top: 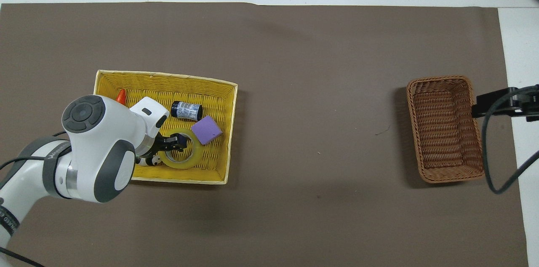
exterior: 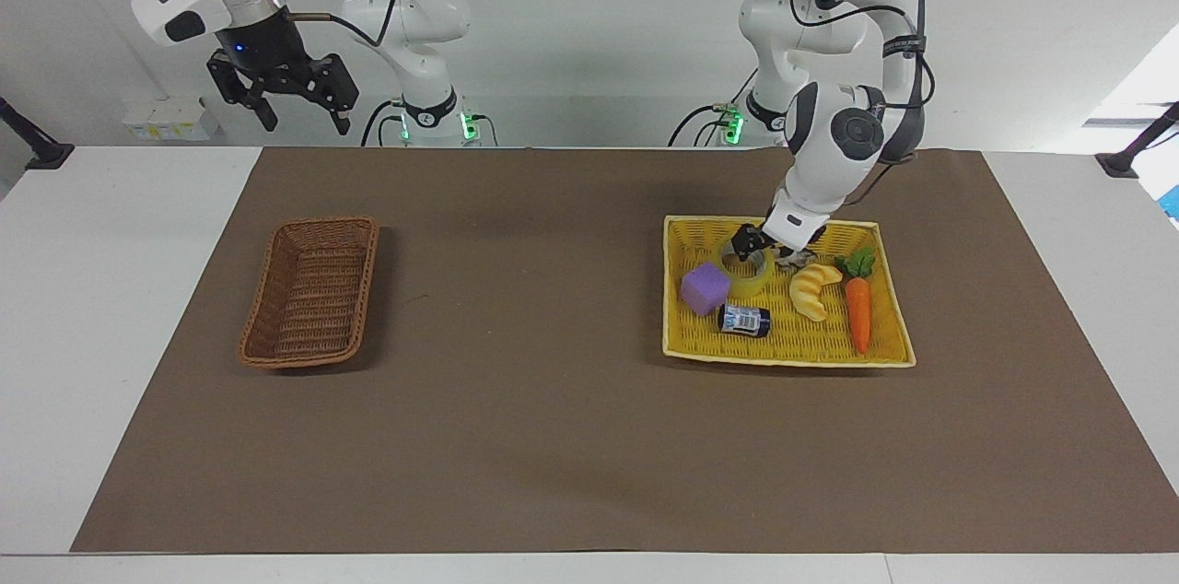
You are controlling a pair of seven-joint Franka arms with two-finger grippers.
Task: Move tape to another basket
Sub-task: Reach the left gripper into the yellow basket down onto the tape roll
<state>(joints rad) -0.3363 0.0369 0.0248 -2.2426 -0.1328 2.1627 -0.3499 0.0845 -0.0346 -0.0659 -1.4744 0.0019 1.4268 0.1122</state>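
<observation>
Overhead view: the left pincer sits over the ring-shaped roll of translucent yellowish tape, which lies in the flat bright yellow woven tray beside a purple cube; whether its fingers touch the roll, or how they stand, I cannot tell. The right pincer, spread, waits above the tabletop's edge, near the dark brown wicker basket.

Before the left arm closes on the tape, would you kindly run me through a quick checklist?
1. Left gripper at the tape in the yellow tray: ok.
2. Fingers straddling the tape's wall: cannot tell.
3. Purple cube beside the tape, clear of the gripper: ok.
4. Panda figure close to the gripper: not ok.
5. Brown wicker basket free to receive: ok.
6. Right gripper waits, raised: ok.
</observation>
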